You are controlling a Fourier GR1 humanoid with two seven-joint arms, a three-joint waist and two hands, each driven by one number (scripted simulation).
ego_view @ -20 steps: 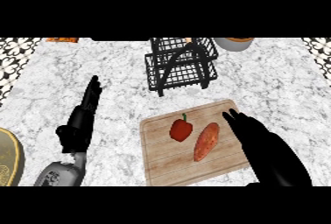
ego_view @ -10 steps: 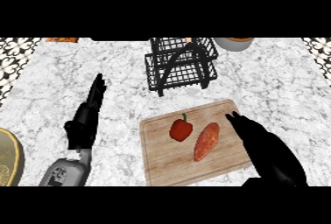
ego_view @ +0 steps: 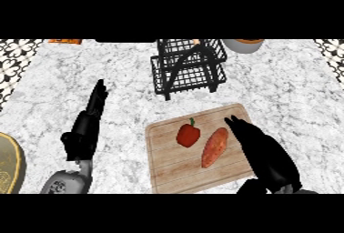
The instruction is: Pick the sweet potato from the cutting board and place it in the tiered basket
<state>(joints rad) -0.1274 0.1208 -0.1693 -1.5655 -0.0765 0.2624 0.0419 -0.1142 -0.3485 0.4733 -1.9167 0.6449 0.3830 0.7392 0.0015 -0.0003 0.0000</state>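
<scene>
An orange sweet potato point(ego_view: 214, 147) lies on the wooden cutting board point(ego_view: 168, 168), to the right of a red bell pepper point(ego_view: 188, 134). My right hand point(ego_view: 263, 154) is open, fingers straight, just to the right of the sweet potato and over the board's right side. The black wire tiered basket point(ego_view: 189, 68) stands behind the board, near the counter's back. My left hand point(ego_view: 86, 125) rests open at the left, fingers pointing up.
A round yellowish plate point(ego_view: 8, 168) shows at the left edge. A bowl point(ego_view: 243, 44) sits at the back right of the basket, and an orange object point(ego_view: 65, 41) lies at the back left. The counter is white marble.
My right hand has slid a little lower and closer to the sweet potato. The left hand has shifted slightly to the right.
</scene>
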